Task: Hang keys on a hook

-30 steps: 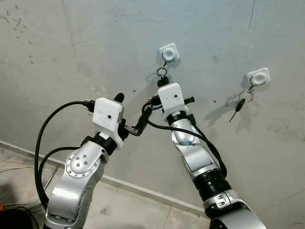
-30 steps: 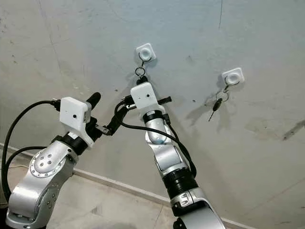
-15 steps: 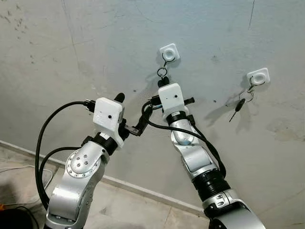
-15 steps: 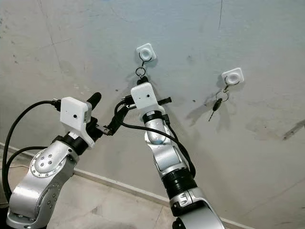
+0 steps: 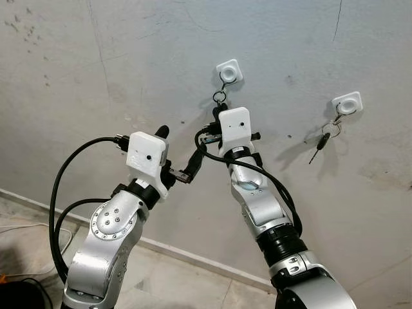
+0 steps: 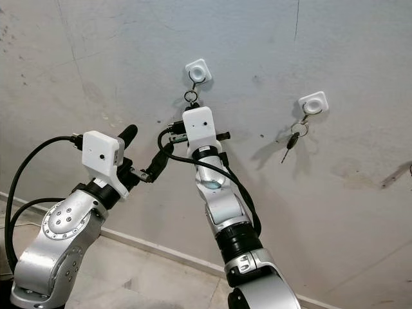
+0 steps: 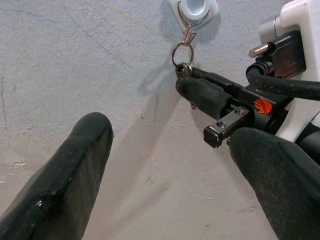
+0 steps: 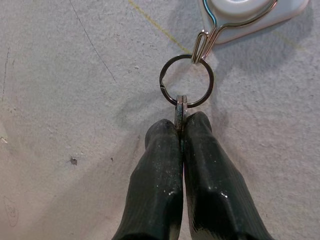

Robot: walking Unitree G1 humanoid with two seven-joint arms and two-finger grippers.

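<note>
A: State the position of the right hand [image 8: 180, 131].

B: It is raised to the grey concrete wall [image 5: 129, 58], directly below the left white square wall hook [image 5: 229, 69]. Its two black fingers [image 8: 160, 170] are pressed together, clenched on the bow of a key whose round metal key ring [image 8: 186, 81] is threaded onto the wire hook of that mount.

A: Position of the key ring?

B: On the hook, with the gripped key directly below it, close against the wall.

A: State of the left hand [image 7: 170, 165]?

B: Released. Its fingers stand wide apart, grasping nothing. It is held up just beside the right wrist, apart from the wall.

A: Other items?

B: A second white square hook [image 5: 347, 103] to the right carries a ring with a small dark key [image 5: 320, 143] hanging free.
</note>
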